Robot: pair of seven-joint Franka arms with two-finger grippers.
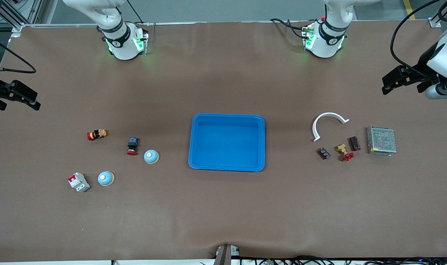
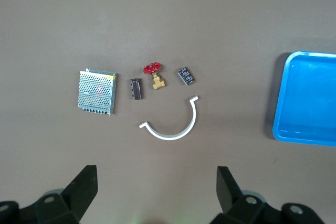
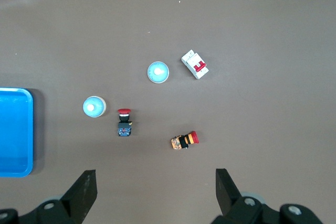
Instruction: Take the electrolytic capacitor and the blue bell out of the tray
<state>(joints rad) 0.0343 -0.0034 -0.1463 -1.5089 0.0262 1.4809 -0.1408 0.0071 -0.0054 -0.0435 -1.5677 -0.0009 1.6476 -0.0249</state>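
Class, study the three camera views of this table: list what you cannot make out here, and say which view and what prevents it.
- Blue tray: cut by the picture's edge in both wrist views.
- Small dark parts and: markings too small in the front and left wrist views, so which is the capacitor is unclear.
- Left gripper and right gripper: arms cut off by the front view's edges.
- Two blue bells and: undersides hidden.

One blue tray (image 1: 227,163) sits on the table – and two pale blue bells (image 1: 151,156) (image 1: 106,178). Two red-capped push buttons (image 1: 132,146) (image 1: 97,134), one white breaker switch (image 1: 78,182). Toward the left arm's end – two small dark blocks (image 1: 323,153) (image 1: 354,143), one brass valve with a red handle (image 1: 344,151), one white curved clip (image 1: 328,124), one metal mesh box (image 1: 381,140)
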